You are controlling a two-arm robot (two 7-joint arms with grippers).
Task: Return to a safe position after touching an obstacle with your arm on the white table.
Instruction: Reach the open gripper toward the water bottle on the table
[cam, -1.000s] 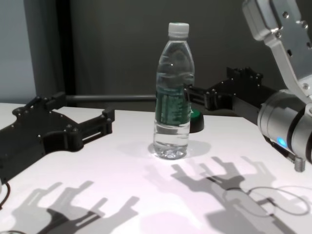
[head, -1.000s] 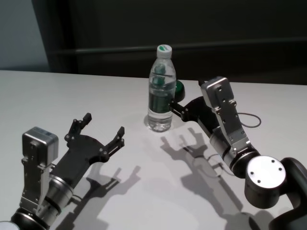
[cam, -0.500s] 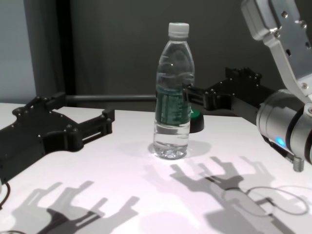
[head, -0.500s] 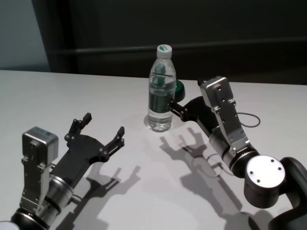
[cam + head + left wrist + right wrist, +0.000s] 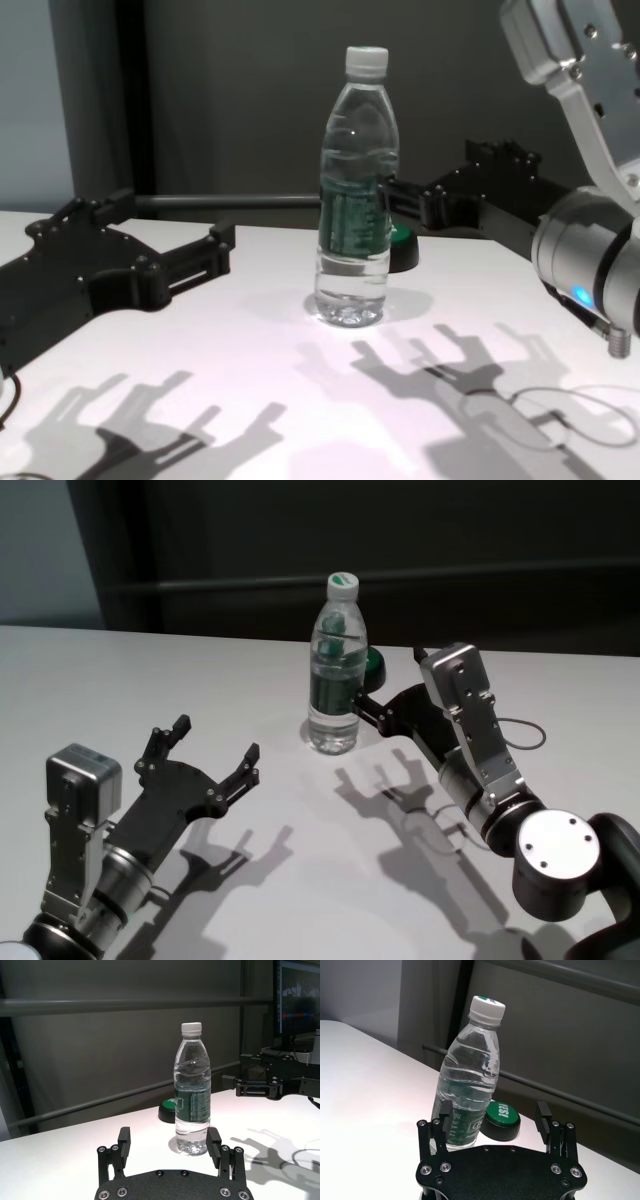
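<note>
The obstacle, a clear water bottle (image 5: 337,670) with a white cap and a dark green label, stands upright on the white table (image 5: 150,670). It also shows in the chest view (image 5: 355,200), the left wrist view (image 5: 192,1105) and the right wrist view (image 5: 467,1095). My right gripper (image 5: 368,696) is open and empty, just right of the bottle at label height. One finger lies close against the bottle's side; I cannot tell whether it touches. The right gripper also shows in the right wrist view (image 5: 493,1112) and the chest view (image 5: 430,170). My left gripper (image 5: 216,738) is open and empty, low at the near left, well short of the bottle.
A small black puck with a green top (image 5: 374,663) sits just behind and right of the bottle, between my right gripper's open fingers in the right wrist view (image 5: 501,1117). A thin cable (image 5: 525,730) loops on the table beside my right arm. A dark wall rises behind the table's far edge.
My right arm has drawn slightly back and to the right, so its fingertip is a little farther from the bottle. The bottle and my left arm have not moved.
</note>
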